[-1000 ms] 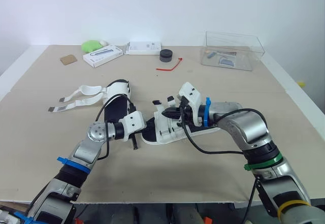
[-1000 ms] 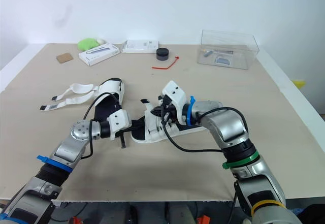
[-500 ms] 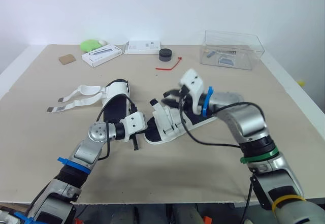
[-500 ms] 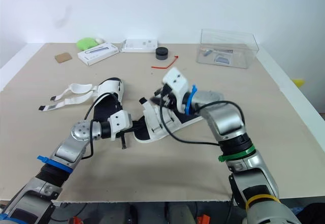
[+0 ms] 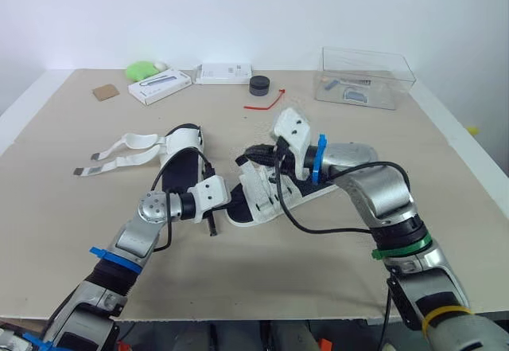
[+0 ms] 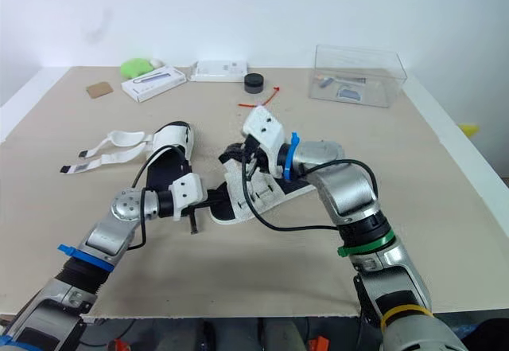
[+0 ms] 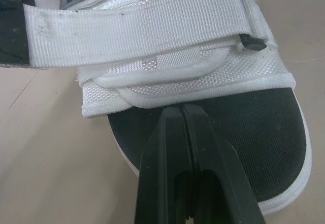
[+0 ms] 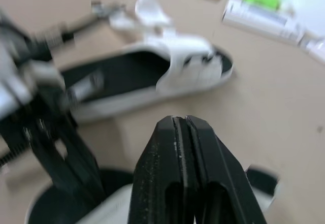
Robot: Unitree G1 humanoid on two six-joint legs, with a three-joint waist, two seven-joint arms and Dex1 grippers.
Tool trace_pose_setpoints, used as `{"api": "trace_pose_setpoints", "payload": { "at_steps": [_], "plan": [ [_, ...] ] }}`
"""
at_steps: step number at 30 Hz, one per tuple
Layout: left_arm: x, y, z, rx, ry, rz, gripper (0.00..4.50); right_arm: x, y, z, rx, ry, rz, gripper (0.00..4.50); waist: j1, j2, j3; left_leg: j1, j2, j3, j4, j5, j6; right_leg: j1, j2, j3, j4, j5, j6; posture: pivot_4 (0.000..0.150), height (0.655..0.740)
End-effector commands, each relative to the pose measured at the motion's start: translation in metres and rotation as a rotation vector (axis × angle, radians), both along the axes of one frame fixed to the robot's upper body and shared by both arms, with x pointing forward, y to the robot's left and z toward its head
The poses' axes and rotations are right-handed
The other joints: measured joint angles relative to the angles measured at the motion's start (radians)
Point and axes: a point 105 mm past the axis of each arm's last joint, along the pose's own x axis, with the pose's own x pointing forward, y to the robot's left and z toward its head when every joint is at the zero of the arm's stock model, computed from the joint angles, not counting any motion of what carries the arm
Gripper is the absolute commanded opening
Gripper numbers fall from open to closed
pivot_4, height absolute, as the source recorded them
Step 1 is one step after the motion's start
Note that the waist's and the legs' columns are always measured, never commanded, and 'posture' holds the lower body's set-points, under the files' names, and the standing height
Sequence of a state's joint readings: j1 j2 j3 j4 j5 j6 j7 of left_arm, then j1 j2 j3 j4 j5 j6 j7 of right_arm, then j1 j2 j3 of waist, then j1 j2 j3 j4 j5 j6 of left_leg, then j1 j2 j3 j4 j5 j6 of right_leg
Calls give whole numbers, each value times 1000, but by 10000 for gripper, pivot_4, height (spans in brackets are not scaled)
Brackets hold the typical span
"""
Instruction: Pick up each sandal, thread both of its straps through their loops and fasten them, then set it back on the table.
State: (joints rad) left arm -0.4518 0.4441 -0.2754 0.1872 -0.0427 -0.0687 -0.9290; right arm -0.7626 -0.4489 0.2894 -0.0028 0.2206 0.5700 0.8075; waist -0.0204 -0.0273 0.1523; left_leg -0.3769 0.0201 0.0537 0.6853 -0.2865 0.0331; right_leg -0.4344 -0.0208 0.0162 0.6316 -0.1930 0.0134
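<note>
Moved: right pincer (image 5: pixel 253 154) has swung toward the left arm and now hangs over the near sandal (image 5: pixel 266 200); left pincer (image 5: pixel 211 225) unchanged at that sandal's toe.
Pincers: both clenched, empty.
Done: near sandal's front strap (image 7: pixel 137 26) appears fastened; the rest of it cannot be told.
Left: far sandal (image 5: pixel 181 148), beyond left pincer, straps (image 5: pixel 119 152) loose.
Views: left wrist shows front strap lying flat; head views do not settle it.

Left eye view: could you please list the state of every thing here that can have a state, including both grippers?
near sandal: lying on the table, front strap closed across.
far sandal: lying on the table, both straps loose and spread out.
left gripper: shut, empty, tips over the near sandal's toe.
right gripper: shut, empty.
clear box: upright, small items inside.
</note>
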Motion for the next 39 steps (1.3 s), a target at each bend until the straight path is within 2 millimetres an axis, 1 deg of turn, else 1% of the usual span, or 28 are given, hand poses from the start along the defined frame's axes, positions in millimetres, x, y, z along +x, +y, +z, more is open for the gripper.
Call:
{"api": "trace_pose_setpoints", "payload": {
  "at_steps": [1, 5, 10, 12, 13, 16, 17, 18, 20, 21, 23, 25, 26, 27, 29, 30, 31, 33, 34, 35, 37, 38, 39],
  "plan": [
    [-5, 7, -27, 70, 91, 10, 0, 3, 5, 2, -36, -48, 33, 1011, 0, 0, 0, 0, 0, 0, 0, 0, 0, 0, 0, 0, 0, 0, 0, 1500, 7400],
    [-4, 6, -24, 63, 82, 12, 0, 6, 9, -10, -98, -45, 54, 1011, 0, 0, 0, 0, 0, 0, 0, 0, 0, 0, 0, 0, 0, 0, -1, 1500, 7400],
    [-4, 7, -24, 65, 79, 14, 0, 6, 13, -19, -168, -51, 89, 1011, 0, 0, 0, 0, 0, 0, 0, 0, 0, 0, 0, 0, 0, 0, 0, 1500, 7400],
    [-4, 8, -24, 69, 75, 15, 0, 7, 13, -20, -187, -61, 93, 1011, 0, 0, 0, 0, 0, 0, 0, 0, 0, 0, 0, 0, 0, 0, -1, 1500, 7400],
    [-4, 8, -24, 70, 73, 15, 0, 8, 13, -17, -189, -79, 92, 1011, 0, 0, 0, 0, 0, 0, 0, 0, 0, 0, 0, 0, 0, 0, -1, 1500, 7400],
    [-4, 9, -23, 71, 70, 17, 0, 11, 9, 0, -159, -138, 72, 1011, 0, 0, 0, 0, 0, 0, 0, 0, 0, 0, 0, 0, 0, 0, -1, 1500, 7400],
    [-4, 9, -23, 71, 68, 17, 0, 12, 6, 14, -126, -175, 59, 1011, 0, 0, 0, 0, 0, 0, 0, 0, 0, 0, 0, 0, 0, 0, -1, 1500, 7400],
    [-4, 9, -22, 71, 66, 18, 0, 13, 4, 24, -102, -201, 51, 1011, 0, 0, 0, 0, 0, 0, 0, 0, 0, -1, 0, 0, 0, 1, -2, 1500, 7400],
    [-3, 10, -21, 69, 61, 20, 0, 16, -6, 52, -23, -260, 20, 1011, 0, 0, 0, -1, 0, 0, 0, 0, 0, -1, 0, 0, 0, 2, -4, 1500, 7400],
    [-3, 10, -20, 66, 58, 20, 0, 16, -12, 60, 0, -266, 19, 1011, 0, 0, 0, -1, 0, 0, 0, 0, 0, -1, 0, 0, 0, 2, -4, 1500, 7400],
    [-3, 10, -18, 59, 56, 18, 0, 16, -22, 67, 17, -262, 21, 1011, 0, 0, 0, -1, 0, 0, 0, 0, 0, -2, 0, 0, 0, 2, -4, 1500, 7400],
    [-4, 10, -14, 47, 56, 2, 0, 21, -52, 65, -13, -241, -6, 5172, 0, 0, 0, -1, 0, 0, 0, 0, 0, -2, 0, 0, 0, 2, -4, 1500, 7400],
    [-5, 10, -13, 43, 54, -7, 0, 23, -67, 60, -44, -229, -21, 8114, 1, 0, 0, -1, 0, 0, -1, 0, 0, -2, 0, 0, 0, 1, -4, 1500, 7400],
    [-7, 10, -10, 38, 52, -21, 0, 25, -82, 51, -74, -192, -27, 10983, 1, 0, 0, -2, 0, 0, -1, 0, 0, -2, 0, 0, 0, 1, -5, 1500, 7400],
    [-9, 9, -6, 18, 52, -47, 0, 25, -105, 32, -109, -107, -27, 21278, 0, 0, 0, -2, -1, 0, -3, 0, 0, -2, 0, 0, -1, 1, -4, 1500, 7400],
    [-10, 9, -3, 6, 56, -54, 0, 26, -113, 24, -128, -82, -28, 25598, -1, 0, 0, -2, -1, 1, -5, 0, 0, -2, 0, 1, -2, 0, -5, 1500, 7400],
    [-11, 8, 0, -13, 62, -62, 0, 24, -120, 12, -154, -43, -5, 30544, -2, 0, 0, -1, -1, 2, -6, 0, 0, -3, 0, 2, -2, 0, -5, 1500, 7400],
    [-13, 7, 5, -44, 80, -88, 0, 21, -124, -5, -148, 30, 33, 38903, -5, 0, 1, 0, -1, 5, -10, 0, 0, -4, 0, 4, -2, -1, -6, 1500, 7400],
    [-14, 7, 7, -56, 87, -101, 0, 23, -123, -9, -138, 42, 35, 44099, -6, 0, 1, 0, -1, 7, -12, 0, 0, -6, 1, 6, -2, -1, -6, 1500, 7400],
    [-16, 6, 9, -67, 93, -114, 0, 25, -121, -12, -132, 48, 40, 44659, -7, 1, 1, 0, 0, 7, -13, 0, 0, -7, 3, 7, -1, -2, -7, 1500, 7400],
    [-17, 5, 12, -83, 102, -129, 5294, 27, -116, -16, -133, 52, 64, 45000, -8, 1, 1, 0, 2, 7, -13, 0, 0, -7, 5, 8, -1, -2, -7, 1500, 7400],
    [-18, 4, 13, -87, 106, -134, 7070, 29, -112, -17, -119, 54, 75, 45000, -8, 1, 1, 0, 2, 7, -14, -1, 0, -7, 5, 8, -1, -2, -8, 1500, 7400],
    [-20, 4, 15, -94, 105, -147, 9215, 32, -102, -15, -76, 63, 85, 45000, -9, 1, 1, 0, 2, 7, -14, -1, 0, -7, 6, 8, -1, -2, -8, 1500, 7400]
  ]
}}
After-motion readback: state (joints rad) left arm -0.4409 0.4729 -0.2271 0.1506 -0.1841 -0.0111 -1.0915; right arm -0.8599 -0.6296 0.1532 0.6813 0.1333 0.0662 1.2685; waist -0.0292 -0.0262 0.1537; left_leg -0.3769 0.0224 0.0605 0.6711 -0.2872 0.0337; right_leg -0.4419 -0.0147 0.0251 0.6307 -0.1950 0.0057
